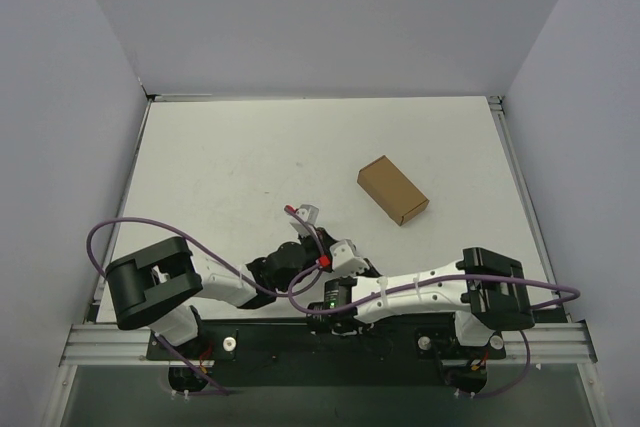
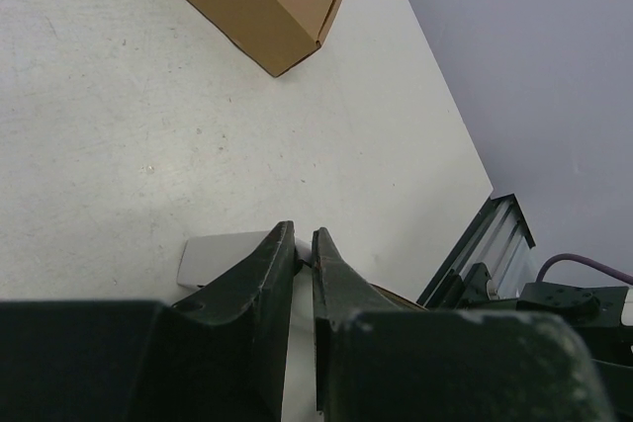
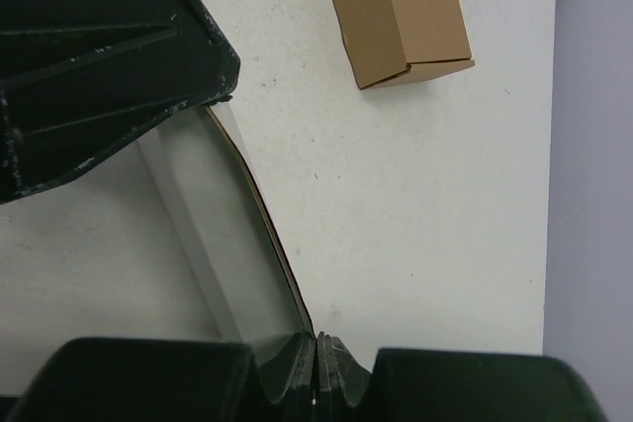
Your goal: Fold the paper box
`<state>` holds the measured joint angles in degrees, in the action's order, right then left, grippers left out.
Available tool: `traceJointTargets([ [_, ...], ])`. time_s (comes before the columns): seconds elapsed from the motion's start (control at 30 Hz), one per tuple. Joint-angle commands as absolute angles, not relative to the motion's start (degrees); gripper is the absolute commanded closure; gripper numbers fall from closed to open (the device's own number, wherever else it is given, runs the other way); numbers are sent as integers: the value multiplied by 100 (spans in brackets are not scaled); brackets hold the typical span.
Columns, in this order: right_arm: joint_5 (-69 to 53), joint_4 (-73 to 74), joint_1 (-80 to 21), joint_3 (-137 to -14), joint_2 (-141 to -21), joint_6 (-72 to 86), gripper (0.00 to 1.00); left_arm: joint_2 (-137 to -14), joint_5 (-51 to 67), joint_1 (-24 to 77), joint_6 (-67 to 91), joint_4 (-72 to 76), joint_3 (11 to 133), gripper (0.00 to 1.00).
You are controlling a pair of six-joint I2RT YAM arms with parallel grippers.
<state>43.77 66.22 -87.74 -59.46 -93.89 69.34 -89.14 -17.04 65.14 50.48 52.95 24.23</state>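
Paper box (image 3: 223, 234): thin pale grey-white sheet, brown along one long edge.

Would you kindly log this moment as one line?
paper box: held by both; left gripper: pinching it; right gripper: shut on edge; brown box: apart

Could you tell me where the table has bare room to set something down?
The far left half of the table, left of the brown cardboard box, is bare, as is the far strip behind it. The near middle is crowded: the left gripper and right gripper hold the paper box there.
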Motion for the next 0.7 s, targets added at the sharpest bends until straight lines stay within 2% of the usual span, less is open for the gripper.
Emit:
traceJointTargets([
  [0.0,3955,6434,-8815,-6248,-9475,6715,94,-9290,-1494,6583,4799,3551,2135,80],
  [0.1,3876,6425,-8833,-6442,-9492,6443,88,-9281,-1547,6592,4799,3393,2241,80],
  [0.23,3727,6329,-8833,-6530,-9291,6197,75,-9334,-1582,6592,4799,3366,2259,80],
  [0.4,3621,6153,-8824,-6583,-8930,5986,66,-9422,-1556,6592,4781,3384,2303,80],
  [0.67,3718,6065,-8833,-6706,-8850,5880,57,-9633,-1468,6609,4790,3507,2347,80],
])
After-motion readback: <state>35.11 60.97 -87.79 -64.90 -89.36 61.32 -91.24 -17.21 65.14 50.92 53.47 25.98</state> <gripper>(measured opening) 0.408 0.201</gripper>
